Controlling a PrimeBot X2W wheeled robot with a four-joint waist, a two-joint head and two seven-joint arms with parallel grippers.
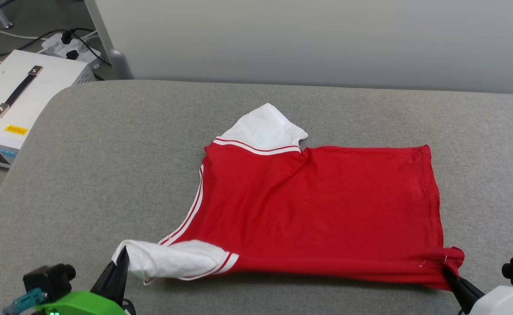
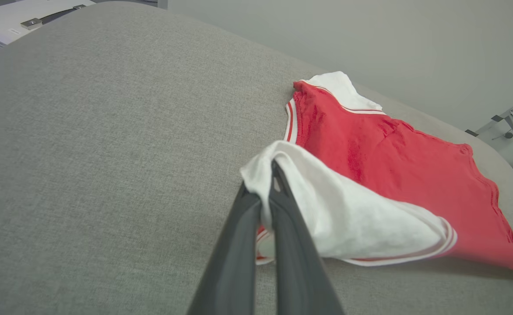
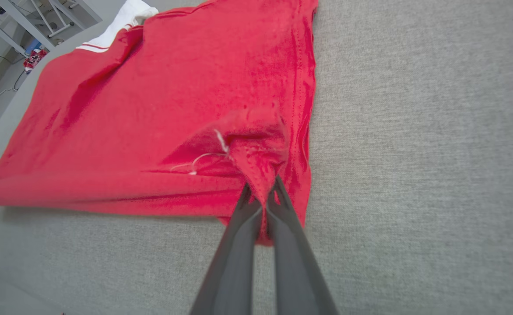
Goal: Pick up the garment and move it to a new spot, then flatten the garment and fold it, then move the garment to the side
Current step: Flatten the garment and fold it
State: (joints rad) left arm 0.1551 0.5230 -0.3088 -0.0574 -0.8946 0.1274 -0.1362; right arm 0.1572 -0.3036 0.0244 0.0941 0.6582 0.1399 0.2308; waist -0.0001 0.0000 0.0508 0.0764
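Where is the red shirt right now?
The red T-shirt lies on the grey table, middle-right in the head view; the left pincer pinches its white sleeve, the right pincer its hem corner.

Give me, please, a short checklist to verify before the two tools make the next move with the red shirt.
1. Grip of the left tool, shut on the near white sleeve: ok.
2. Grip of the right tool, shut on the near hem corner: ok.
3. Near edge of the garment raised off the grey surface: ok, a shadow lies under it.
4. Body of the garment flat: not ok, creases run below the far sleeve.
5. Which face of the garment is up: cannot tell.
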